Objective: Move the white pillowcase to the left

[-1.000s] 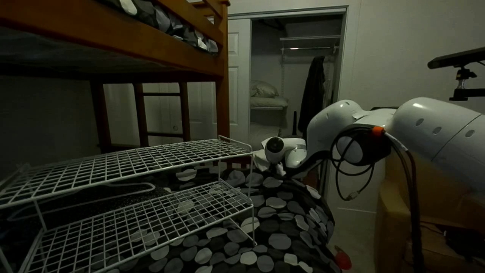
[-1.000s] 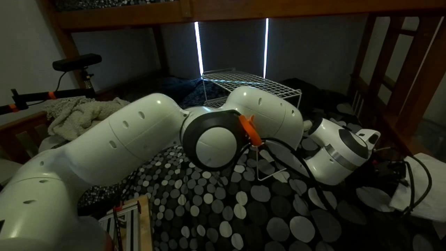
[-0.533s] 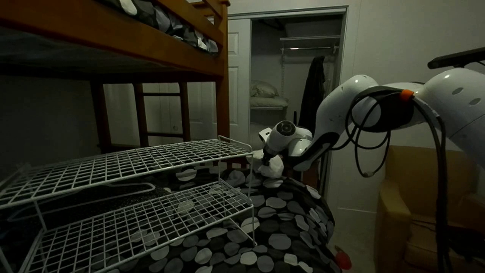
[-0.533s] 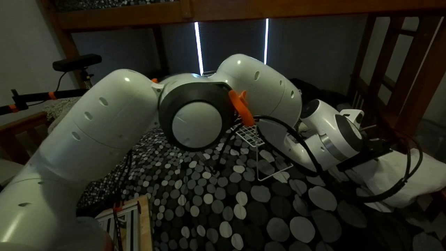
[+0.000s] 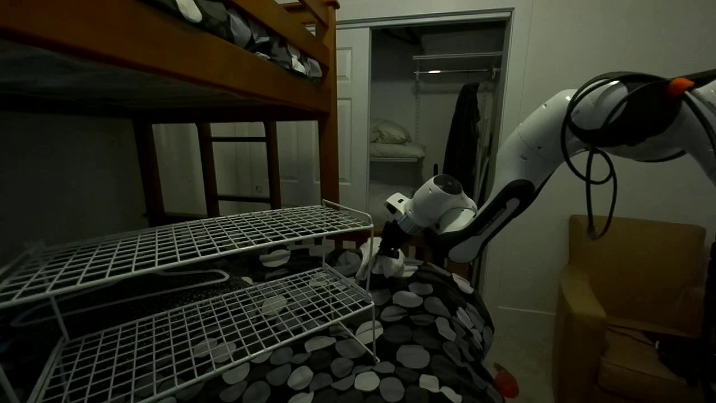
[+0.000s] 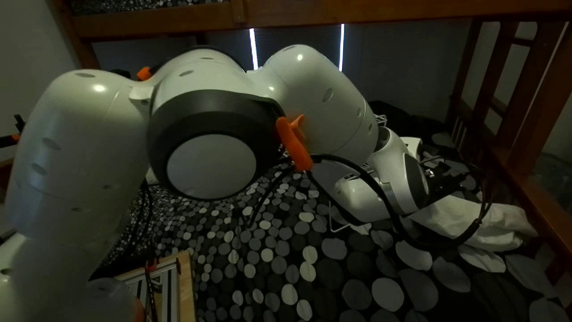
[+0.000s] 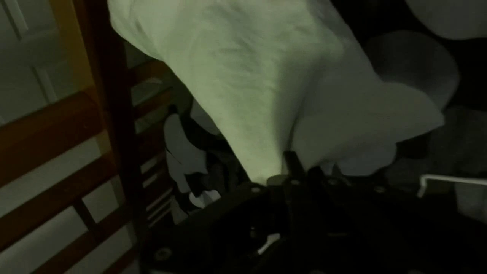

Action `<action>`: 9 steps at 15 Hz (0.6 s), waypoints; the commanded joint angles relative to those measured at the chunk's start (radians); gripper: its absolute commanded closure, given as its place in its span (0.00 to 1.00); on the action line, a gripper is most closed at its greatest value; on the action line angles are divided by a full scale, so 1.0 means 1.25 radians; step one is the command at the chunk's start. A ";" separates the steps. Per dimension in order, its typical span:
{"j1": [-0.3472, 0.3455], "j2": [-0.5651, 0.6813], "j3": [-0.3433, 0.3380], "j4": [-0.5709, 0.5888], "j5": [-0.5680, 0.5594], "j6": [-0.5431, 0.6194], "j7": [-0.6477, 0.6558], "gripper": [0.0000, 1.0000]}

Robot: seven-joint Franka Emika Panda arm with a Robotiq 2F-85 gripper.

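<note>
Apparently the gripper [image 7: 287,173] has its jaws pinching a gathered point of the white pillowcase [image 7: 243,76], whose loose bulk spreads over the dotted bedspread [image 6: 330,273], at the right in an exterior view, just left of the wooden rail [image 6: 534,197]. It should handle as light, limp cloth: nothing to break, but no stiffness either, so the free end will likely trail and crumple. A bunched fold of several layers would be the surest hold; how many are caught, I cannot tell. A low, steady drag left should suit it.
</note>
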 commanded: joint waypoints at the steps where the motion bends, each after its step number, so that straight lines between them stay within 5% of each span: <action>1: -0.209 -0.052 0.210 -0.203 0.012 0.015 -0.160 0.99; 4: -0.374 -0.045 0.384 -0.345 0.087 -0.005 -0.331 0.99; 7: -0.533 0.031 0.563 -0.415 0.148 -0.122 -0.498 0.99; 8: -0.581 0.038 0.621 -0.423 0.191 -0.190 -0.551 0.71; 9: -0.632 0.057 0.678 -0.422 0.218 -0.253 -0.589 0.71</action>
